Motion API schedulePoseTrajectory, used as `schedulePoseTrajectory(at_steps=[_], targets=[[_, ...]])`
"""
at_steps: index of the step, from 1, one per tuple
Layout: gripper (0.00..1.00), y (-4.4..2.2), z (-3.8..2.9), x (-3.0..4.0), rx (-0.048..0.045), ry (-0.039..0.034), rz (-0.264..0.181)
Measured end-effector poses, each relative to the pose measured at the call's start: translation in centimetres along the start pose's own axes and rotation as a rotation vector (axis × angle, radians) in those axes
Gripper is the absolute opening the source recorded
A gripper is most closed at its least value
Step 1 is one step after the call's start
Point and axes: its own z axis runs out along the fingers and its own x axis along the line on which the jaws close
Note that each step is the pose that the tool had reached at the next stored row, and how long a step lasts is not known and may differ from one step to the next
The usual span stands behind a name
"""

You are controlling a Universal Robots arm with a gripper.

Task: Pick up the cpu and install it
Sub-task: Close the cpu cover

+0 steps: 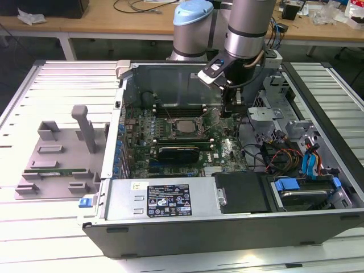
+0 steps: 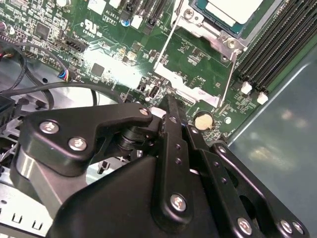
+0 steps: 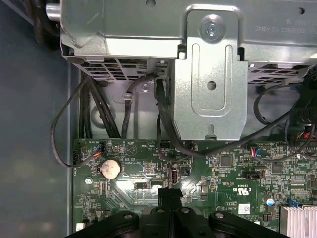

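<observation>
While the matte black pincer [image 2: 171, 103] hangs low over the green motherboard [image 3: 223, 173] inside the open sheet-steel computer case [image 1: 239, 233], its slim fingers are pressed together, seemingly with nothing between them; the cpu [image 2: 233, 8], a flat square with a shiny silver top, lies in the bright metal socket frame [image 2: 188, 87], apart from the pincer; a round coin cell [image 2: 203, 121] sits just beside the fingertips; the case rests on a ribbed grey surface [image 1: 57, 79].
</observation>
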Motion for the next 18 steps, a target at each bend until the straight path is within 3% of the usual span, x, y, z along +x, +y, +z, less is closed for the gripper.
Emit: schedulePoseTrajectory(at_steps=[5,9,15,16,18], targets=[[0.11,-0.06,0.04,0.00,0.0000,0.0002,0.000],[0.11,-0.63,0.04,0.01,0.0000,0.0000,0.000],[0.11,-2.94,0.04,0.02,-0.0005,0.0001,0.000],[0.11,-4.10,0.03,0.03,-0.0011,0.0000,0.000],[0.11,-5.51,0.04,0.04,-0.0023,0.0001,0.000]])
